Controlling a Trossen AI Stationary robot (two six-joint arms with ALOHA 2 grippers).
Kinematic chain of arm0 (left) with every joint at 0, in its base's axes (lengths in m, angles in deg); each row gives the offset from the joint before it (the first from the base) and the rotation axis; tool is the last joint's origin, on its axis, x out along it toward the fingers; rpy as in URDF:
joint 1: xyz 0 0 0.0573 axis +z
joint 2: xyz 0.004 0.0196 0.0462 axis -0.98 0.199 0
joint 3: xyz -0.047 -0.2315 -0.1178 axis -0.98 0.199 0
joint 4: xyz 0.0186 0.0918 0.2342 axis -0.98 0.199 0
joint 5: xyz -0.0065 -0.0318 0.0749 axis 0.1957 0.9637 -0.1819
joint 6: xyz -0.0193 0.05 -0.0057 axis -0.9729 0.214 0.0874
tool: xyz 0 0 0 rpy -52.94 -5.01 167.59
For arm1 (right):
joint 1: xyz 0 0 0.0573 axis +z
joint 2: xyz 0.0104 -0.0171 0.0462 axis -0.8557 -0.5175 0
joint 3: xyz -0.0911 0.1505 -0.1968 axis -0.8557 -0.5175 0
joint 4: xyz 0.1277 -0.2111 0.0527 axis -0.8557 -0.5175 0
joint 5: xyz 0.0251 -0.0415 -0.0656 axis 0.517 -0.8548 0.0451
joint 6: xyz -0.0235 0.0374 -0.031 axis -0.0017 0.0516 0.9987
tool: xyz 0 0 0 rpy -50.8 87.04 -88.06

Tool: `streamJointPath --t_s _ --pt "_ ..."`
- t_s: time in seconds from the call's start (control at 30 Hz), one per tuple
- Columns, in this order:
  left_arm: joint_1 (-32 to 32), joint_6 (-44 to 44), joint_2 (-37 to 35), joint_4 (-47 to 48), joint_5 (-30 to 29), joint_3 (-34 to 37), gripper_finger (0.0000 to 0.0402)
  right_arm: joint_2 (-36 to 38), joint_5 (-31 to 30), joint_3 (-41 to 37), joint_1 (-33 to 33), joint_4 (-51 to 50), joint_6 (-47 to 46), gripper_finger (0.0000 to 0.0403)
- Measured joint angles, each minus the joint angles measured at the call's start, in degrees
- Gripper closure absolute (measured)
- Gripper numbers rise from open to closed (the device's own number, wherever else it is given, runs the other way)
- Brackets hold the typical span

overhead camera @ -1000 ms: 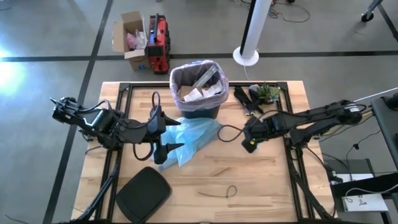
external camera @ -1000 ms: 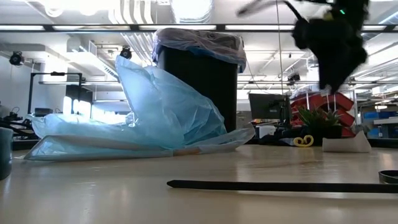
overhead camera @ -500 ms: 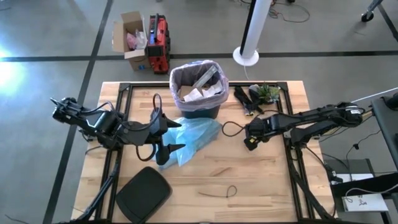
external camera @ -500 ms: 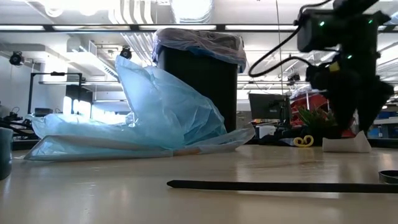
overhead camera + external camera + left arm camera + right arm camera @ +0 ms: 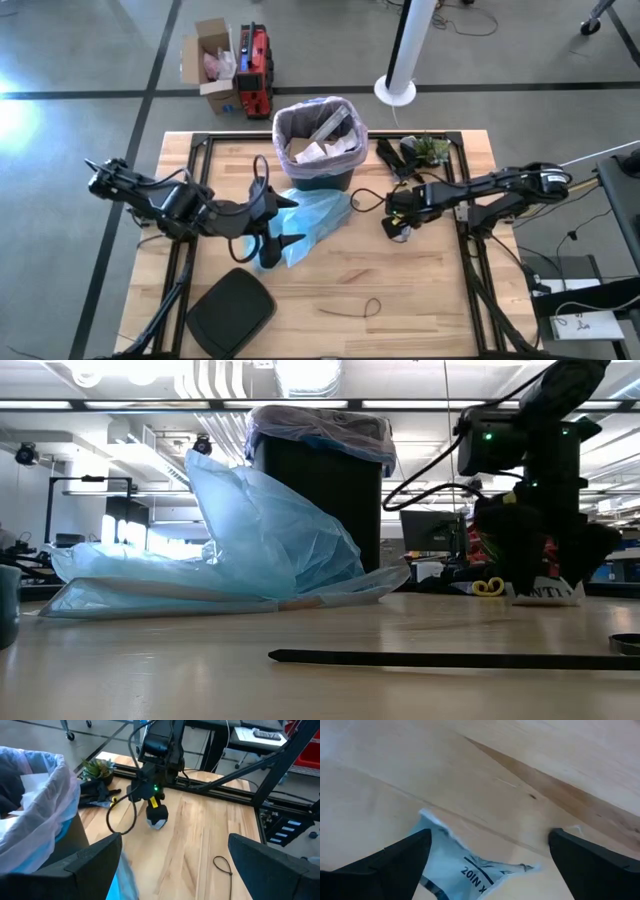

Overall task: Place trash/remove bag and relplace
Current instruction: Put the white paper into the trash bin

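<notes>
The black bin [image 5: 322, 176] stands near the table's far edge, lined with the pinkish-white bag [image 5: 284, 126]. Brown and white paper trash [image 5: 313, 150] lies inside it. A white printed paper scrap [image 5: 470, 866] lies crumpled on the wood right of the bin, also seen as the scrap [image 5: 158, 822]. My right gripper [image 5: 397, 228] is open and low over it, pointing down, one finger on each side. My left gripper [image 5: 283, 222] is open, hovering above the light blue bag [image 5: 318, 214] that lies spread in front of the bin. My right gripper comes at the white scrap [image 5: 451, 851] from above, its open fingers on either side of it. The scrap sticks up from the table. I cannot tell whether the fingertips touch it.
A black bin lid [image 5: 230, 308] lies near the near left corner, and a small black loop [image 5: 372, 307] near the near edge. Black and green clutter [image 5: 412, 154] sits right of the bin. The small black loop has a short, thin tail.
My right gripper has come down from well above the table to just over the white scrap, shifting slightly toward the bin. My left gripper has moved a little toward the table's right, over the blue bag.
</notes>
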Motion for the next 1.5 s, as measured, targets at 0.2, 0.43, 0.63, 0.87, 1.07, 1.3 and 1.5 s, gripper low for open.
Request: streamJointPath --t_s 0.2,0.43,0.63,0.87,1.07,1.3,1.5 --pt "0.00 -0.02 0.65 -0.14 0.00 0.00 0.0051 -2.47 0.63 2.88 0.25 -1.51 5.20 0.0097" --pt "0.00 0.17 0.61 -0.26 -0.06 -0.02 0.0051 -2.45 2.70 5.37 0.25 -1.15 11.40 0.0272" --pt "0.00 0.72 0.61 -0.20 -0.07 -0.02 0.0051 -2.26 3.76 9.72 0.25 -1.19 19.30 0.0392" --pt "0.00 1.73 -1.80 -0.12 -0.12 -0.02 0.0051 -1.29 3.58 22.93 0.29 -2.46 27.78 0.0400" --pt "0.00 2.27 -5.49 -0.09 -2.52 -0.02 0.0051 -1.14 5.98 39.53 1.78 -2.86 44.00 0.0402" --pt "0.00 3.29 -7.13 -0.32 -7.03 -0.09 0.0051 -1.99 -6.72 52.87 1.76 6.94 50.18 0.0402" --pt "0.00 4.12 -5.96 -0.50 -7.08 -0.09 0.0051 -2.79 -23.15 55.31 -0.99 19.87 51.01 0.0400"
